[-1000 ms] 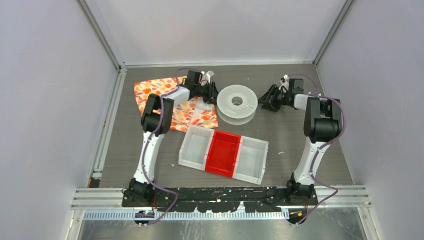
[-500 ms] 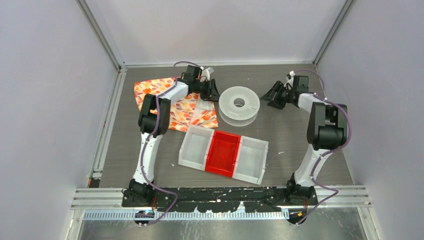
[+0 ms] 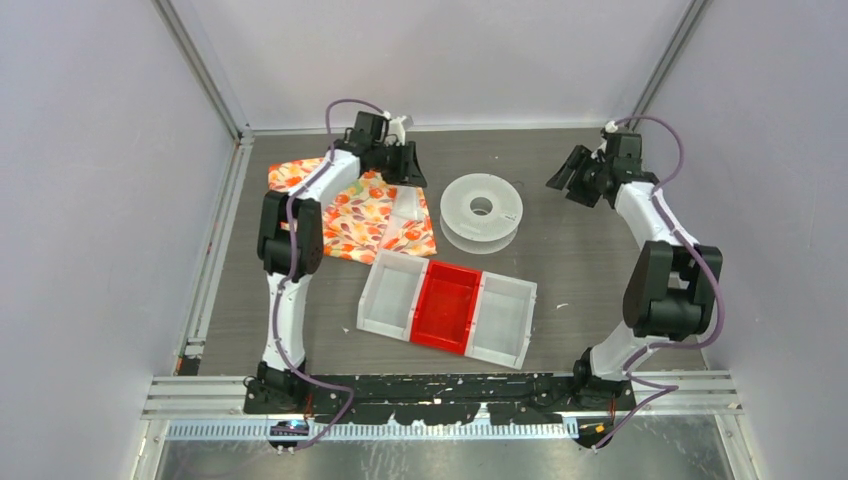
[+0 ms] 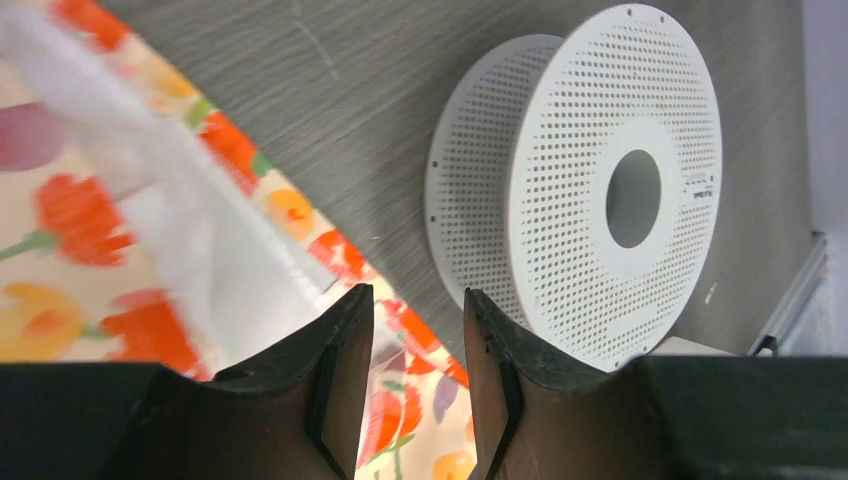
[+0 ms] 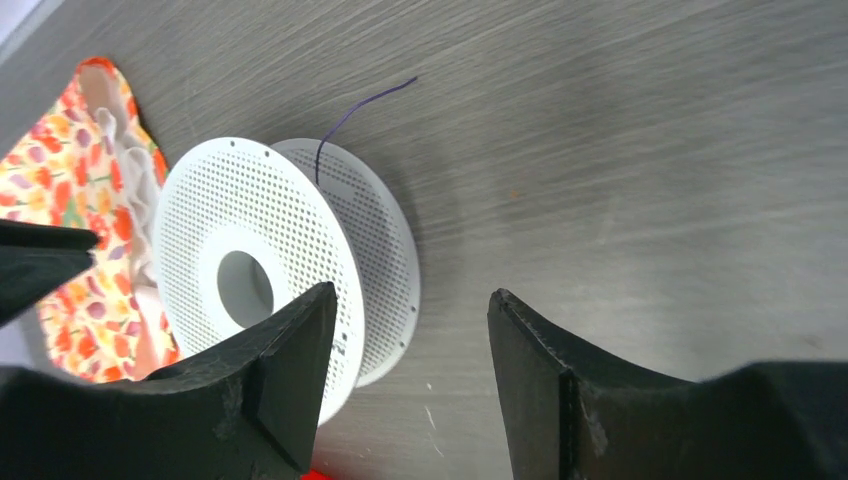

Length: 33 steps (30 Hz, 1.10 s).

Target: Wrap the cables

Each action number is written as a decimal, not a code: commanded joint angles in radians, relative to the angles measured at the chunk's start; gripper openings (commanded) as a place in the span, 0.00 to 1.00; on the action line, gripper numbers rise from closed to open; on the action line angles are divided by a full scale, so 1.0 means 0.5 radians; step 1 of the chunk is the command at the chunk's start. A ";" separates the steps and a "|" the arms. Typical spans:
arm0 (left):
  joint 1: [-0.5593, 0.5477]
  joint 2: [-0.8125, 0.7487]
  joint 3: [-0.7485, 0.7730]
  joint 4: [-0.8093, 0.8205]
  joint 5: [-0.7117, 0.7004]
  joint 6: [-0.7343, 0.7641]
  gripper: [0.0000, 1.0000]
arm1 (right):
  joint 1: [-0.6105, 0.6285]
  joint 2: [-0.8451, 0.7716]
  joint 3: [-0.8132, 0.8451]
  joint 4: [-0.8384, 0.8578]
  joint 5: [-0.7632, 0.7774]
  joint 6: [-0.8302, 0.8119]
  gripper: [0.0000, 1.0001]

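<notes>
both arms have drawn back from the spool (image 3: 481,212) over the last second, the left hand (image 3: 404,163) moving toward the far edge of the desk (image 3: 580,270) above the flowered cloth (image 3: 345,205), and the right hand (image 3: 570,180) swinging out toward the far right corner. neither hand touches the spool now. the left hand's jaws stand a narrow way apart with nothing between them, and its wrist view looks down past them at the edge of the cloth and the white perforated spool lying flat just beside it. the right hand's jaws are wide apart and hold nothing. in the right wrist view a thin dark cable (image 5: 352,108) comes out from between the spool's two discs and curves off with its loose end free over the bare desk. how much cable is wound on the core cannot be told. nearer the arm bases sits a three-part tray (image 3: 447,305), its middle part red and its outer two white.
</notes>
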 commanded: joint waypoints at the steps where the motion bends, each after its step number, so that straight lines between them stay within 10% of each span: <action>1: 0.056 -0.286 -0.053 -0.089 -0.239 0.202 0.40 | -0.004 -0.331 0.167 -0.391 0.439 -0.197 0.63; 33: 0.061 -1.992 -1.389 -0.747 -1.176 -0.243 0.44 | -0.004 -1.661 -0.377 -0.885 1.080 -0.072 0.70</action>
